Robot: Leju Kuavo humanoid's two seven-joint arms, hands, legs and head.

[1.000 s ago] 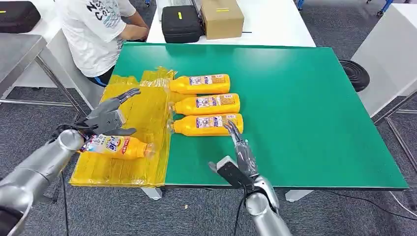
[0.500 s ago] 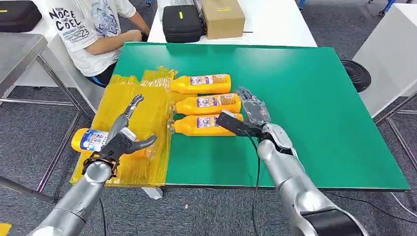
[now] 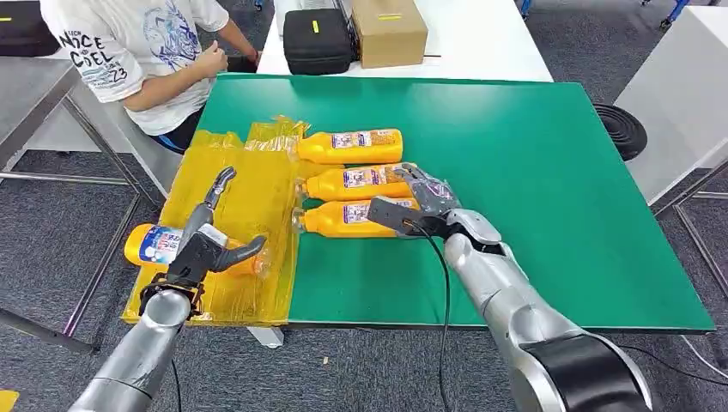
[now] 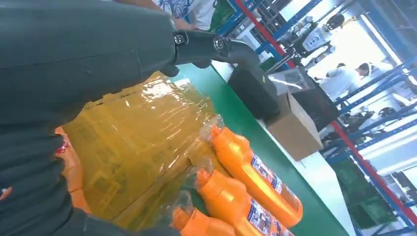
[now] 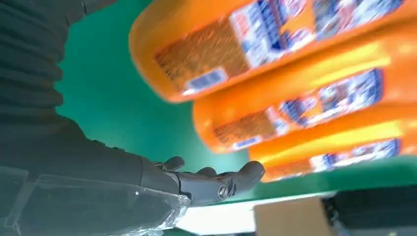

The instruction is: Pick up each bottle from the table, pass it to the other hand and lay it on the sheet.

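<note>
Fingers (image 3: 425,184) of the right hand (image 3: 412,204): spread, now lowered over the nearest bottle (image 3: 343,219) on the green bench (image 3: 549,172). Left hand (image 3: 206,245): spread, nothing held, drawn slightly back above the yellow sheet (image 3: 249,206). Delivered bottle (image 3: 154,245): lying unmoved at the sheet's left edge.

Left hand (image 3: 209,242) hides middle of sheet bottle (image 3: 154,244); right hand (image 3: 418,202) covers nearest bottle's (image 3: 343,218) base.
</note>
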